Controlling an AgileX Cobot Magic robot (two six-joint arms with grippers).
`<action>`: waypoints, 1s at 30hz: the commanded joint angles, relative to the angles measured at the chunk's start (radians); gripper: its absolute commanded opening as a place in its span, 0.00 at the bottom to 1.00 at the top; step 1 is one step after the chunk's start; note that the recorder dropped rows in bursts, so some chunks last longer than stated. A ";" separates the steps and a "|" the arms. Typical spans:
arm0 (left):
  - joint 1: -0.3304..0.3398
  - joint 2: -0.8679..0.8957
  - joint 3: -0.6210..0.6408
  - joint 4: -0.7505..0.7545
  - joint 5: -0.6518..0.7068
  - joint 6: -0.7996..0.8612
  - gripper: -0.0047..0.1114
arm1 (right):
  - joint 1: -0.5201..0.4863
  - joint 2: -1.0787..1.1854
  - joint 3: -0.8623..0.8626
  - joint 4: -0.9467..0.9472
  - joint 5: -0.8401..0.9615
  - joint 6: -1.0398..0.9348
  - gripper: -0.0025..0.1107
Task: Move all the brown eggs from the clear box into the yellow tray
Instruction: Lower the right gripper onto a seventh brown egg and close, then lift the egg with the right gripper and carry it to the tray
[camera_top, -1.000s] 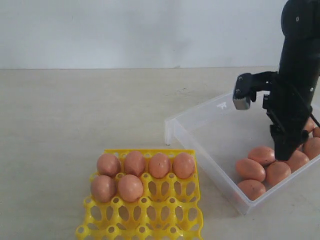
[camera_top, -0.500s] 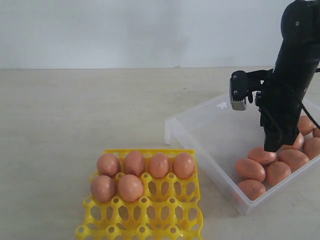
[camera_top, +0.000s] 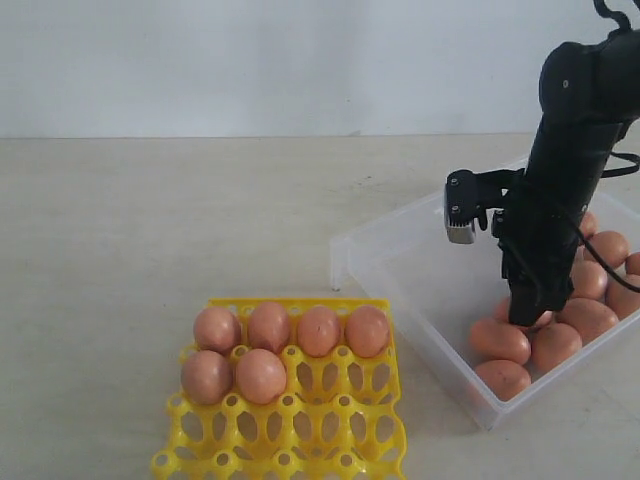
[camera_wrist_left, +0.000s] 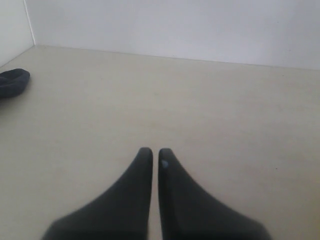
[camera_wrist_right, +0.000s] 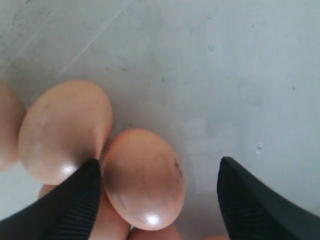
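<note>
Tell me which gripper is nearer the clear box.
Right. The right gripper is inside the clear box, open over the brown eggs; the left gripper is shut above bare table, no box in its view.

Eggs (camera_top: 318, 331) are reddish-brown, the tray (camera_top: 300, 302) bright yellow

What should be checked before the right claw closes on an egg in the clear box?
1. Right claw open: ok, jaws wide apart.
2. One brown egg between its fingers: ok, though it lies nearer one finger.
3. Neighbouring egg clear of the grip: cannot tell; one fingertip sits at the seam between both eggs.
4. Claw inside the clear box walls: ok.
5. Yellow tray has free sockets: ok, six filled, the rest open.
6. Left claw out of the way: ok, shut over the table.
</note>
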 joint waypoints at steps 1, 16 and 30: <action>-0.005 -0.003 0.004 0.000 -0.005 0.004 0.08 | -0.003 0.025 0.002 -0.006 -0.008 -0.006 0.55; -0.005 -0.003 0.004 0.000 -0.005 0.004 0.08 | -0.003 0.073 0.002 0.009 -0.021 0.023 0.02; -0.005 -0.003 0.004 0.000 -0.005 0.004 0.08 | -0.003 -0.018 0.002 0.201 -0.192 0.343 0.02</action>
